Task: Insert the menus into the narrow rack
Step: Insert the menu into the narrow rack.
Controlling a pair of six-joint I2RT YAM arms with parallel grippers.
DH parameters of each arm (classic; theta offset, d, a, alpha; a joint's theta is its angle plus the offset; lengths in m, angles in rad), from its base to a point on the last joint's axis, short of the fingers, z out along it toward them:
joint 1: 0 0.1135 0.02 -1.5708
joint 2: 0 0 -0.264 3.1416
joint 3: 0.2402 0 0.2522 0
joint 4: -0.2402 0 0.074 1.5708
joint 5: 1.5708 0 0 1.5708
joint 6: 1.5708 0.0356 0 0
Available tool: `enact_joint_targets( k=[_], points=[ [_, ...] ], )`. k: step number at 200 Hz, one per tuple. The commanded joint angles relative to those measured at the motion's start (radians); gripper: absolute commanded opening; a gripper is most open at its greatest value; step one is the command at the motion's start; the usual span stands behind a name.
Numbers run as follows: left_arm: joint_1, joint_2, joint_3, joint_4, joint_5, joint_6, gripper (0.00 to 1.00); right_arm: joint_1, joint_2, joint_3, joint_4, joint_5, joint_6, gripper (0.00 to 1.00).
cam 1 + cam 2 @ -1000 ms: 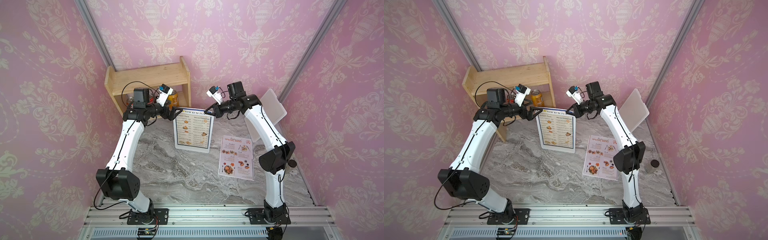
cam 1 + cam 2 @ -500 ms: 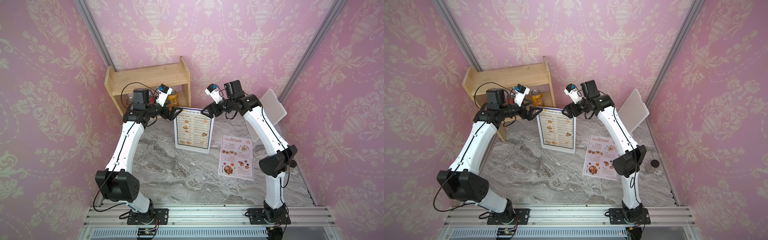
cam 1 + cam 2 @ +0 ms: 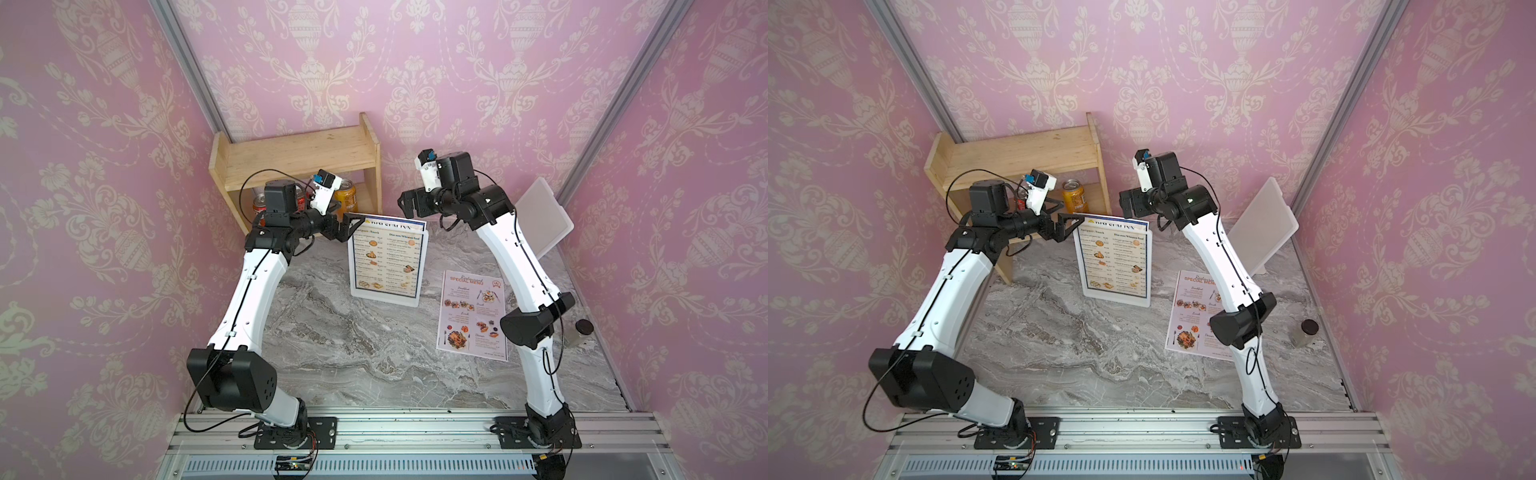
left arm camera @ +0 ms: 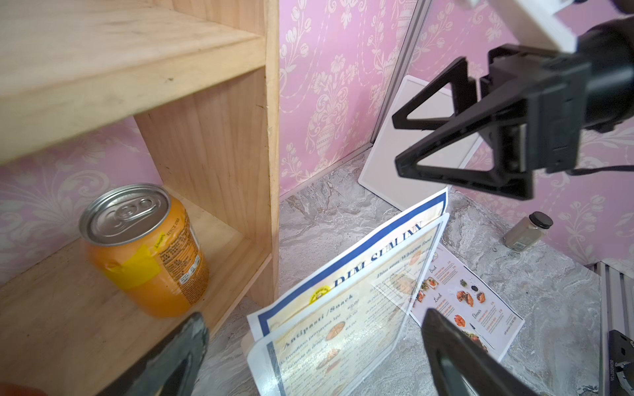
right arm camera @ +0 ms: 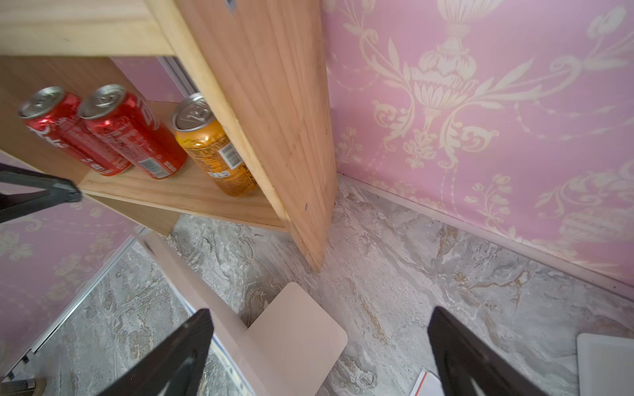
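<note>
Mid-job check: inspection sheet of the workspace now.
Surface: grey marble table, no spills seen.
Job's things: Dim Sum menu upright in clear rack; special menu flat on table beside it.
Clutter: shelf with three cans; white board leaning at back; jar.
Grippers: left gripper open at rack's top corner; right gripper open above it; both empty.
Cables: black cable loops clear of the menus.
Surroundings: pink patterned walls; rail in front.

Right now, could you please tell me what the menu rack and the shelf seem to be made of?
Menu rack: probably clear glossy acrylic, since the DIM SUM INN menu shows through it. Shelf: pale, seemingly unvarnished wood with visible grain.
</note>
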Motion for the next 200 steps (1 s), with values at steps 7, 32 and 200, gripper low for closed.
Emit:
enact_joint_targets(
  k=[7, 32, 200],
  points=[
    [0.008, -0.029, -0.018, 0.000, 0.013, -0.008, 0.99, 0.005, 0.022, 0.016, -0.023, 0.044, 0.057, 1.00],
    [0.009, -0.033, -0.026, 0.001, 0.011, -0.004, 0.99, 0.006, 0.030, 0.017, -0.039, 0.045, 0.053, 1.00],
    [0.008, -0.045, -0.060, 0.007, 0.011, 0.001, 0.99, 0.040, -0.045, -0.138, -0.044, 0.103, 0.024, 0.99]
  ],
)
